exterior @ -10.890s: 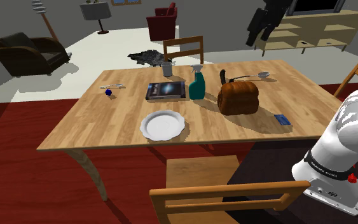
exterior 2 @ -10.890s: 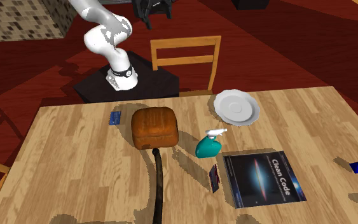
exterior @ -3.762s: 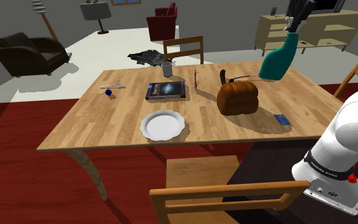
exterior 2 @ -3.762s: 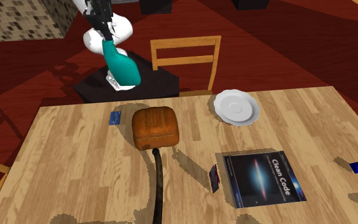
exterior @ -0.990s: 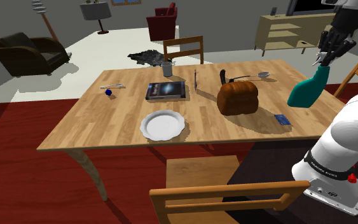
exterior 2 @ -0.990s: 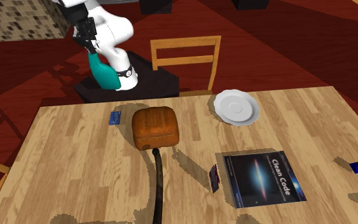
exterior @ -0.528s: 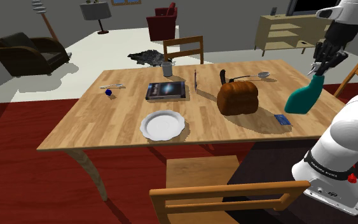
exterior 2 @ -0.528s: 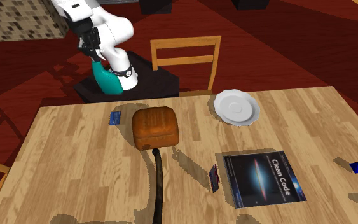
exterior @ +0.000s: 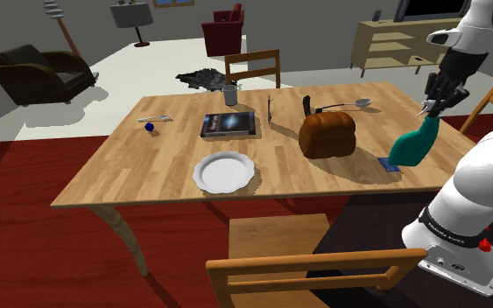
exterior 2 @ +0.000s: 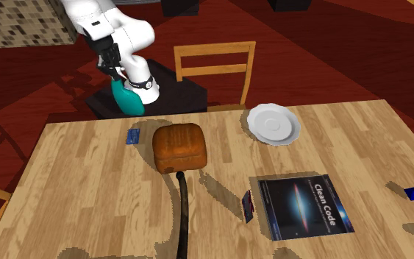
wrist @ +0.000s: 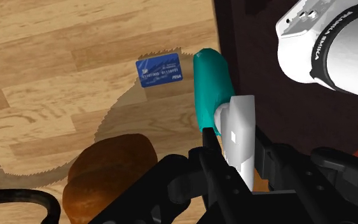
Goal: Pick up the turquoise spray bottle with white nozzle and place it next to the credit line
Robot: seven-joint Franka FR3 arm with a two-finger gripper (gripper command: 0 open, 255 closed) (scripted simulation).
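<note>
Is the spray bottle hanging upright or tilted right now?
Tilted: the hand clasps the spray bottle by its nozzle, base angled toward the blue card.

A light wooden plank table (exterior: 148, 166) carries a round white plate (exterior: 224, 171) near its front edge in the shoulder view. A brown loaf of bread (exterior: 328, 134) sits to that view's right of the plate, and a small blue card (exterior: 388, 163) lies further right still — close to the table's edge by the stand. Farther back are a dark-covered book (exterior: 228, 124), a grey metal cup (exterior: 229, 94) and a silver spoon (exterior: 359, 103).
</note>
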